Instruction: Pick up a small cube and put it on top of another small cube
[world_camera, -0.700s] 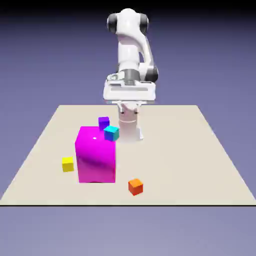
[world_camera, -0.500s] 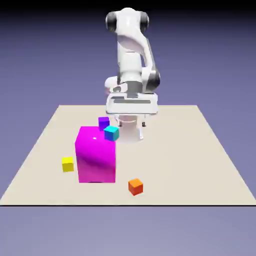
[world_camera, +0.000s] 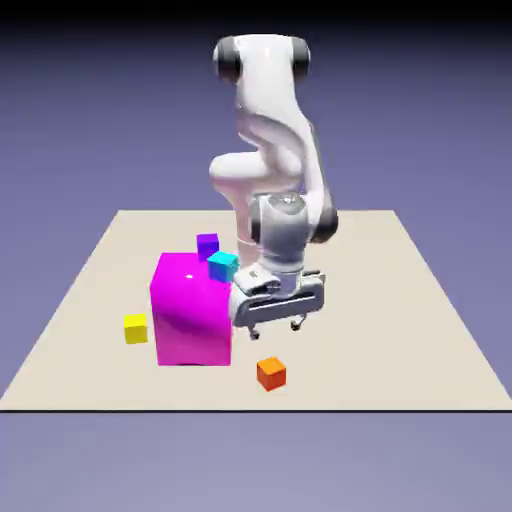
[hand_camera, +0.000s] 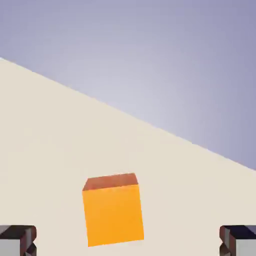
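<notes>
I've got the arm bent low with the claw (world_camera: 277, 324) hanging just above the desk (world_camera: 400, 330), fingers (hand_camera: 18, 239) spread wide and gripping nothing. The orange cube (world_camera: 271, 373) sits on the desk near the front edge, right below the claw, plain and a bit skewed in the hand view. Big magenta block (world_camera: 192, 310) is close on the exterior view's left, yellow cube (world_camera: 136, 328) just past it. Cyan cube (world_camera: 223, 266) and purple cube (world_camera: 208, 245) are further back.
</notes>
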